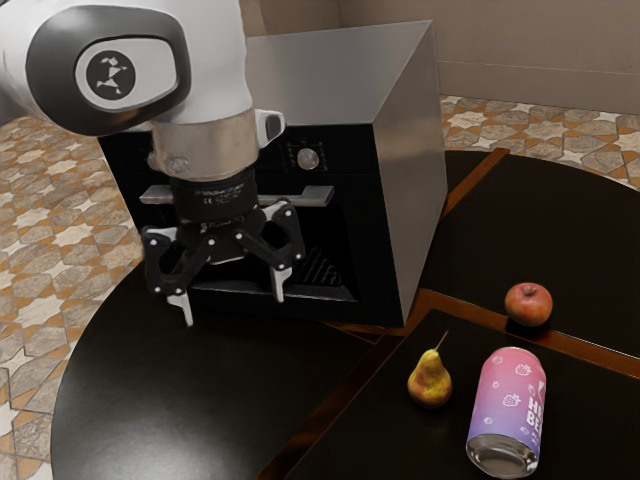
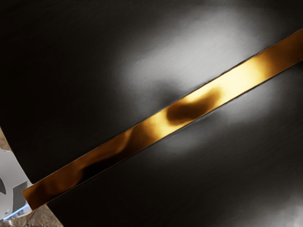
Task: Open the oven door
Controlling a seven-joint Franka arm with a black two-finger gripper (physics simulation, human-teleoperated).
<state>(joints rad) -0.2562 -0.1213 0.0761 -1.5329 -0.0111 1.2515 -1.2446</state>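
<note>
End effector (image 1: 233, 305) hangs, fingers apart and empty, in front of the oven door (image 1: 337, 225), which looks shut, its oven (image 1: 410, 180) on the worktop (image 1: 150, 400); gripping the handle (image 1: 314, 196) and pulling seem left.

Oven door shut beneath its metal handle

You see the black oven door (image 1: 365, 250) standing upright, closed across the front of the boxy, silver-sided oven (image 1: 412, 170), which sits on the dark table (image 1: 130, 400). Across the door's upper part you have a flat, grey metal handle (image 1: 312, 197), running lengthwise. Below it, you can make out rack bars through the dark window (image 1: 325, 262); part of the door is hidden from you.
</note>
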